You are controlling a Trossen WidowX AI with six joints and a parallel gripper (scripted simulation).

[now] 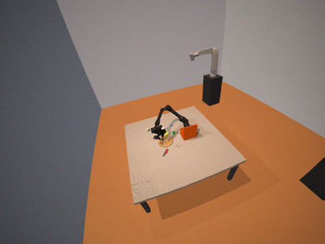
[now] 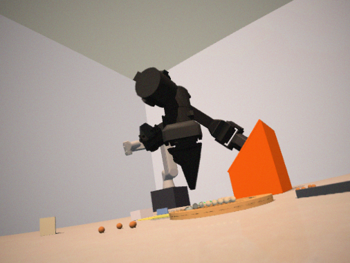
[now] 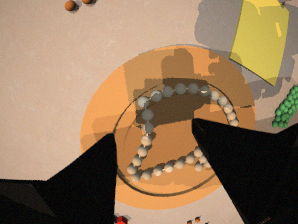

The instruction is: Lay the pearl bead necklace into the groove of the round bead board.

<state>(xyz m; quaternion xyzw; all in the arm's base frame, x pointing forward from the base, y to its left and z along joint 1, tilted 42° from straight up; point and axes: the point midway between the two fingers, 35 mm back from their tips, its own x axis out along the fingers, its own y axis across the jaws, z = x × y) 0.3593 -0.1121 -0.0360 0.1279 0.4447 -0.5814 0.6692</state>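
Gripper (image 1: 161, 139) (image 2: 192, 188) (image 3: 153, 132) spread, nothing pinched, above bead board (image 1: 165, 144) (image 2: 221, 207) (image 3: 102, 117), w/ pearl necklace (image 2: 214, 202) (image 3: 180, 88) on it; board well in from counter (image 1: 152, 170) (image 2: 194, 242) (image 3: 45, 75) edges; orange block (image 1: 189, 132) (image 2: 257, 166) nearby.

Tan table (image 1: 152, 167) (image 2: 221, 242) (image 3: 40, 90) carries round bead brd (image 1: 165, 144) (image 2: 225, 208) (image 3: 100, 120), orange block (image 1: 189, 132) (image 2: 256, 166), etc.

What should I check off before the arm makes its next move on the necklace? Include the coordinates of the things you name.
1. Gripper (image 1: 161, 138) (image 2: 192, 189) (image 3: 153, 132) open: ok, fingers stand apart.
2. Fingertips raised off the bead board (image 1: 165, 145) (image 2: 221, 210) (image 3: 100, 120): ok, a gap shows beneath them.
3. Whole pearl necklace (image 2: 220, 201) (image 3: 180, 88) within the board's rim: cannot tell, a finger hides part of it.
4. Necklace following the round groove: not ok, its left and lower runs cut inside.
5. Yellow piece (image 2: 152, 218) (image 3: 261, 40) off the necklace: ok, it lies beside the board.
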